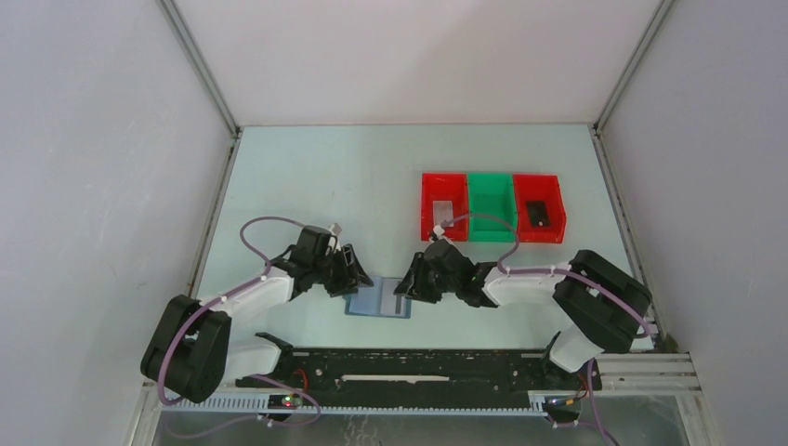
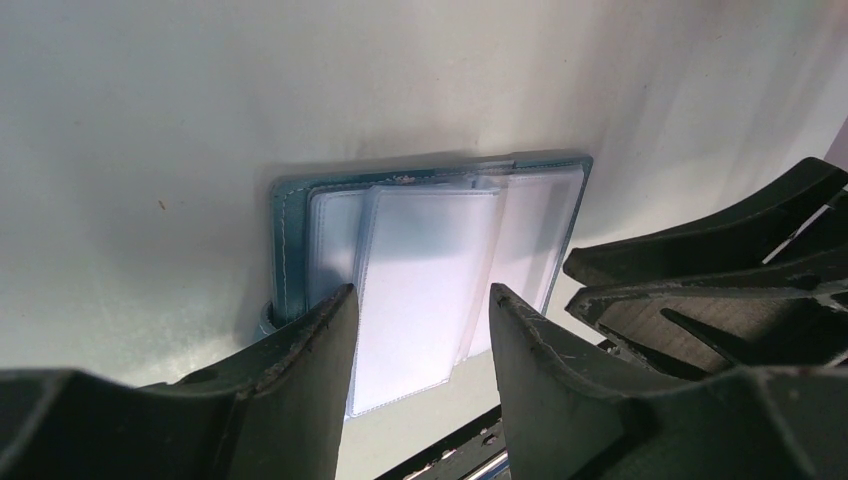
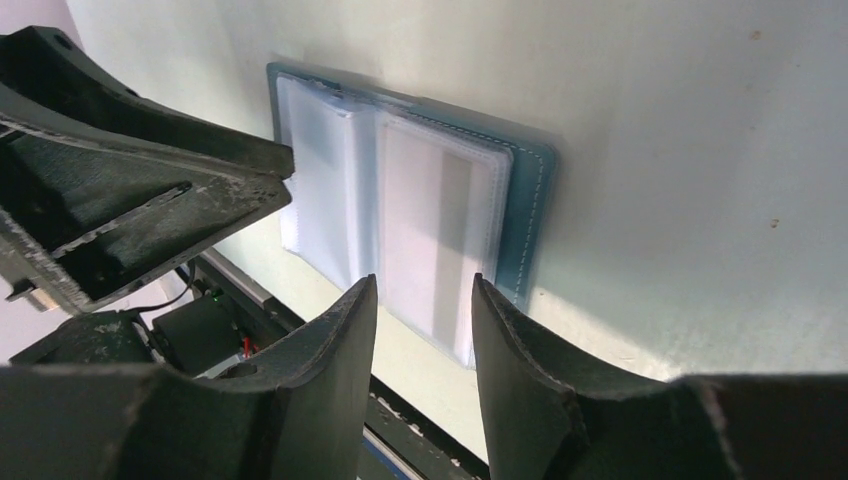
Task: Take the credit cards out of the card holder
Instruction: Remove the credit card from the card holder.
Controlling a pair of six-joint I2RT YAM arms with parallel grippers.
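The card holder (image 1: 379,302) lies open on the table near the front edge, teal-rimmed with clear plastic sleeves inside. A white card with a dark stripe (image 3: 445,225) sits in the sleeve on its right half; it also shows in the top view (image 1: 397,304). My left gripper (image 2: 420,292) is open, low over the holder's left half (image 2: 430,250), its fingers either side of a clear sleeve. My right gripper (image 3: 424,282) is open, low over the right half, its fingers either side of the striped card's sleeve. Both grippers are empty.
Three bins stand in a row at the back right: a red bin (image 1: 430,223) with a grey card (image 1: 443,212), a green bin (image 1: 491,206), and a red bin (image 1: 554,221) with a black card (image 1: 537,212). The two grippers are close together over the holder.
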